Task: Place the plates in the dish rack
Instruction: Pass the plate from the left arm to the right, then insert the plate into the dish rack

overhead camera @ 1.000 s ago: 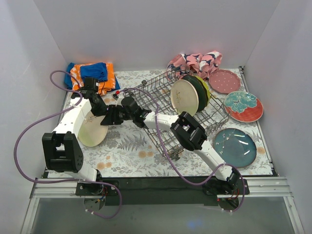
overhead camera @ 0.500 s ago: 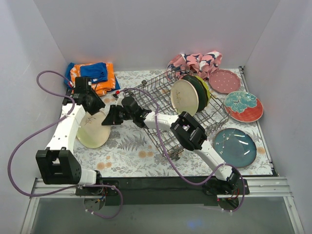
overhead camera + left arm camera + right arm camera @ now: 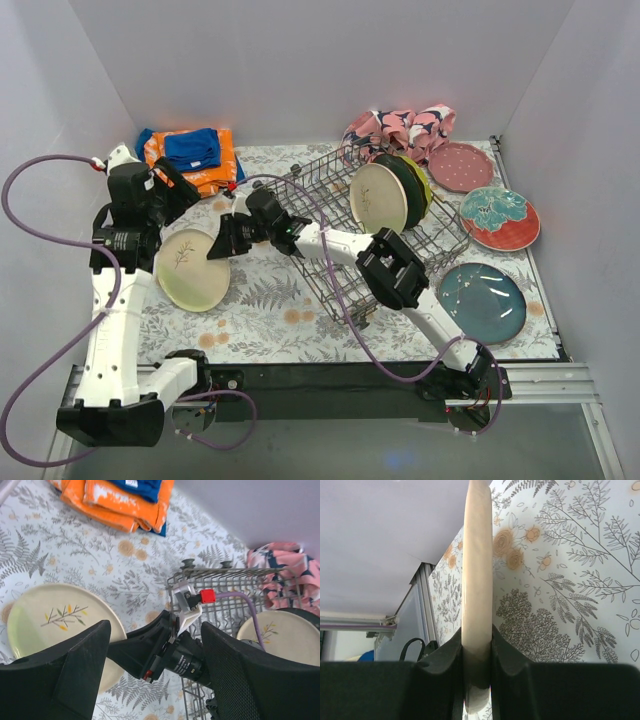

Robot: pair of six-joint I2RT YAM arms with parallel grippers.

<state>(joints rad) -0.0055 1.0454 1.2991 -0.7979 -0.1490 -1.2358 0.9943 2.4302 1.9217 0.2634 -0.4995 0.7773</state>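
Top external view first: the left gripper [image 3: 178, 188] has let go and swung back toward the left wall, its jaws spread and nothing between them. A second ago it was down at the cream sprig plate [image 3: 190, 270]. That plate is now tilted up over the patterned table [image 3: 270, 320], just left of the dish rack [image 3: 310, 178], pinched at its right rim by the right gripper [image 3: 222, 243]. It looks like a handover, one arm to the other. The rack already has three plates standing at its far end, while a dotted pink plate [image 3: 460, 167], an orange plate [image 3: 500, 218] and a teal plate [image 3: 482, 302] lie flat to its right.

Left wrist view: the two dark fingers [image 3: 65, 680] stand wide apart and empty. Between them, farther off, I see the sprig plate's face and the right gripper's black body clamped to its edge, the rack's corner behind.

Right wrist view: the plate shows edge-on, a cream band squeezed tight between both pads [image 3: 447, 665] — a firm-looking hold.

With the left arm clear, I judge the plate is ready to be carried to a free slot between the tines; most of the load has yet to go in.
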